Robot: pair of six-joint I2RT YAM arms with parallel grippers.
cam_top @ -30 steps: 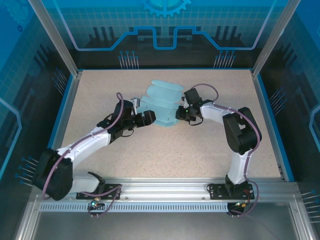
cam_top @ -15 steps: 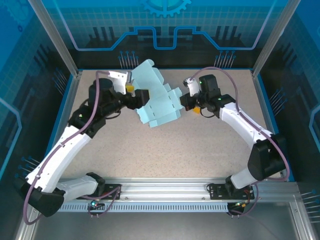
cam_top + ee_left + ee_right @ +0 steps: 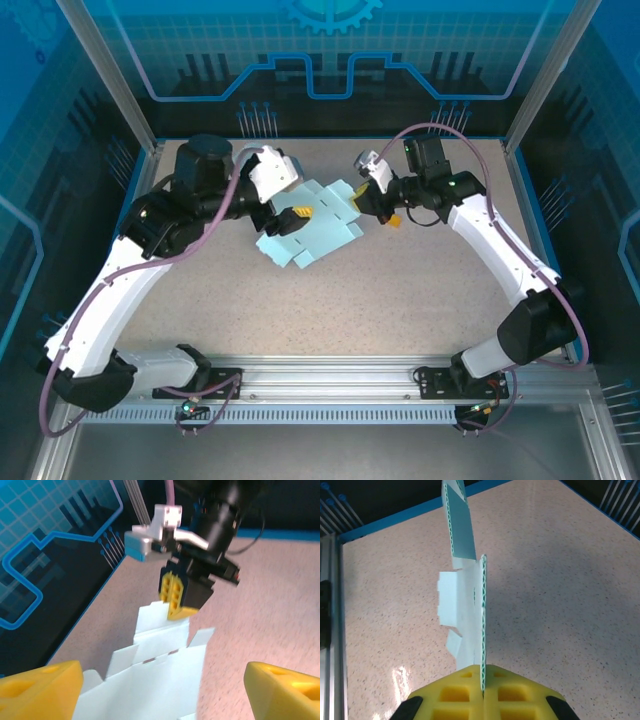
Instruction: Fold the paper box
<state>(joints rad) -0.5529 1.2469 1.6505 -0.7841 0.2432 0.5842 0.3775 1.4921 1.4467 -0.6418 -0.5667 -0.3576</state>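
Pale light-blue card makes up the paper box (image 3: 312, 240), which is seen as a flat die-cut sheet with flaps and tabs. It is spread out in the far middle of the speckled beige worktop (image 3: 350, 310), between the two arms.

The sheet is gripped at its right-hand end by the right gripper (image 3: 383, 208), whose yellow pads (image 3: 465, 692) are pressed together on the edge of the card. In the right wrist view the paper box (image 3: 470, 605) is seen edge-on, running straight away from the closed jaws above the worktop (image 3: 560, 580). Whether the other end of the sheet rests on the surface cannot be told.

The left gripper (image 3: 288, 217) is held over the left part of the sheet, with its jaws spread wide and nothing clamped between them. In the left wrist view its two yellow fingertips (image 3: 42, 687) are seen well apart at the bottom corners, with the paper box (image 3: 150, 680) lying between them. Beyond them the right gripper (image 3: 179, 600) is seen, clamped on a narrow tab at the far tip of the card. A blue-patterned wall panel (image 3: 50, 555) is seen to the left.
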